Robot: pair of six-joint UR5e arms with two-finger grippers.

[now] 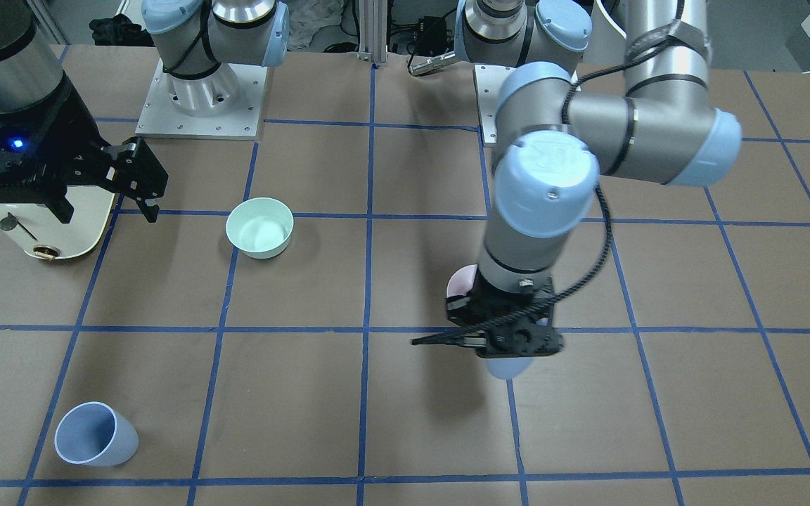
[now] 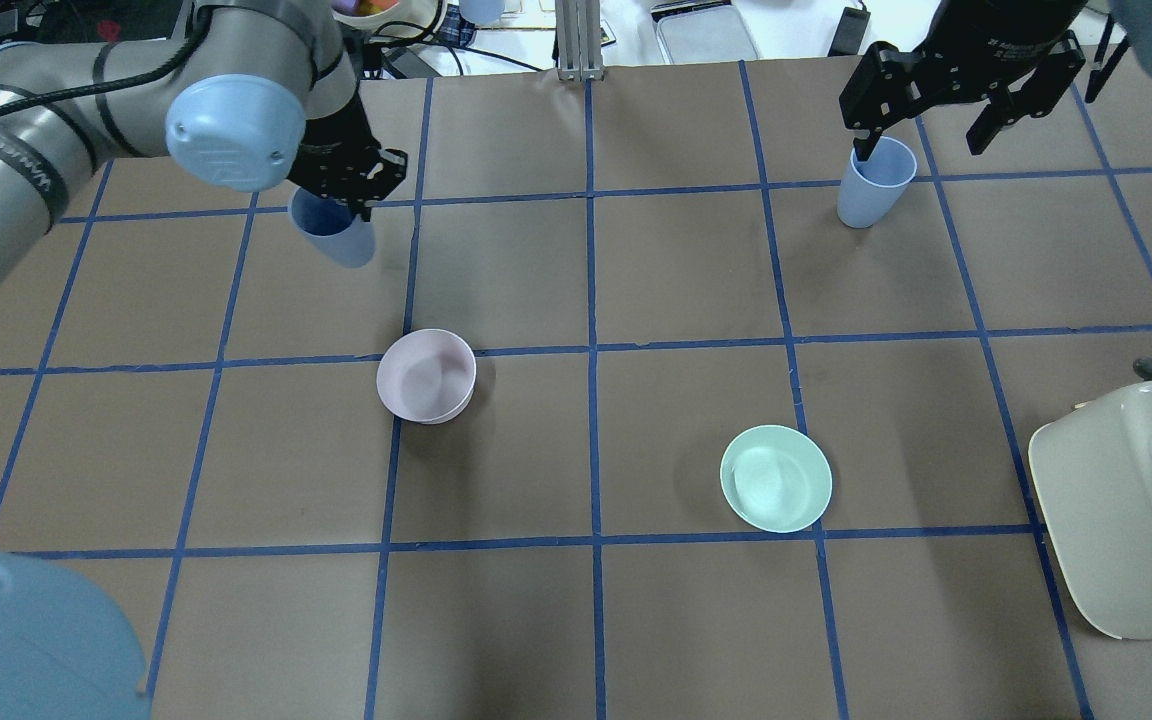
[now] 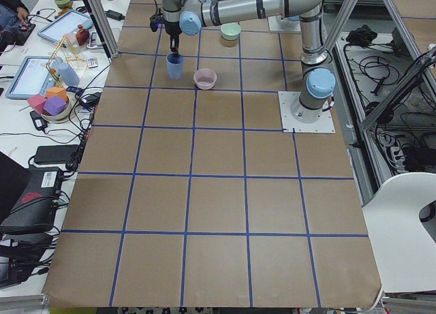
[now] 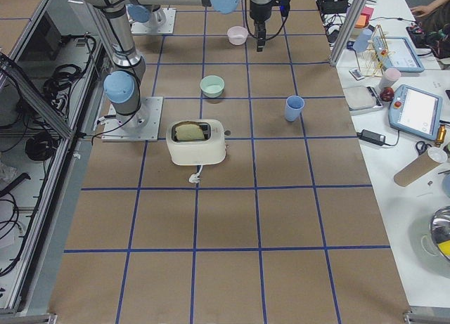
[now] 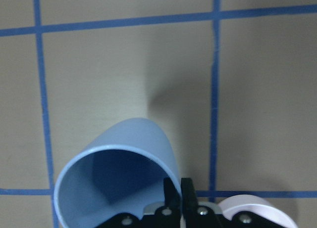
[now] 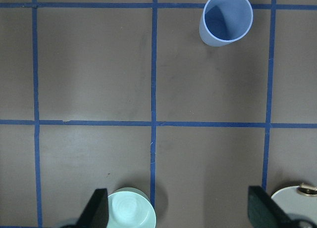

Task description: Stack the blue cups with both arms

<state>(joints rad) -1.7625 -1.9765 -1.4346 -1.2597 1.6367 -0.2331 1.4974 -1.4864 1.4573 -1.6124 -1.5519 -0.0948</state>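
Note:
My left gripper (image 2: 348, 192) is shut on the rim of one blue cup (image 2: 338, 238), one finger inside and one outside. The left wrist view shows this cup (image 5: 119, 173) tilted, with the closed fingertips (image 5: 174, 191) on its rim. It is held clear of the table. It hangs below the gripper (image 1: 510, 341) in the front view, with the cup's base (image 1: 509, 367) showing. The other blue cup (image 2: 874, 182) stands upright, alone, on the table (image 1: 95, 434). My right gripper (image 2: 936, 110) is open and empty, high above the table and apart from that cup (image 6: 226, 18).
A pale pink bowl (image 2: 426, 376) sits near the held cup. A mint-green bowl (image 2: 776, 478) sits right of the middle. A cream toaster (image 2: 1136, 500) stands at the right edge. Blue tape lines grid the brown table.

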